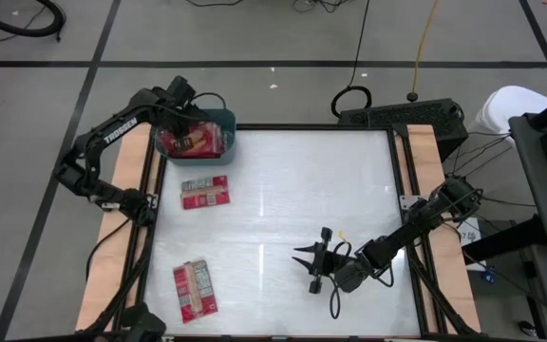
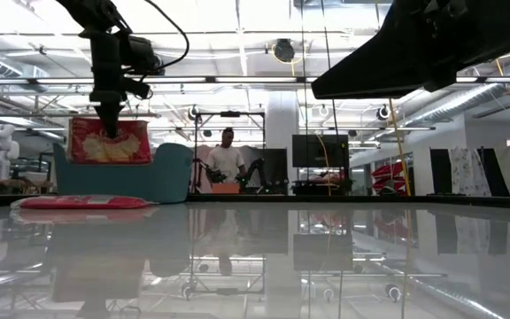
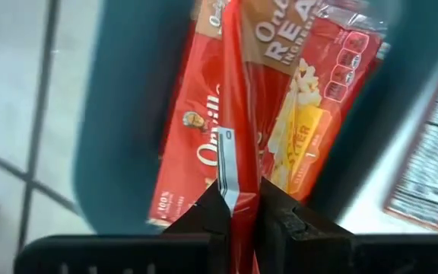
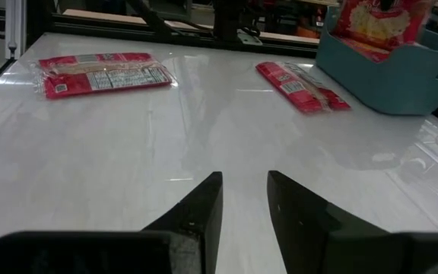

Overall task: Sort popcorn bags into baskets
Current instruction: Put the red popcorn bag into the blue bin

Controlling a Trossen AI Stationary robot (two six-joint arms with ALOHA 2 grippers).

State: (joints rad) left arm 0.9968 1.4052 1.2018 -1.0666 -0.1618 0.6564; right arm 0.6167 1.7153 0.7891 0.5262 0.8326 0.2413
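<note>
my left gripper (image 3: 238,217) pinching flat red popcorn bag (image 3: 234,114) edge over teal plastic basket (image 1: 224,122); lower fully, then release. right gripper (image 4: 243,199) idle, spread.

In the high view the left arm (image 1: 126,122) covers part of the teal basket (image 1: 228,122), so the number of popcorn bags (image 1: 190,141) inside it cannot be counted. In the left wrist view the held bag (image 3: 238,137) is cut off at the picture's edges and its lettering is only partly readable. The person (image 2: 227,159) beyond the table's far edge is standing and wears a white T-shirt.
</note>
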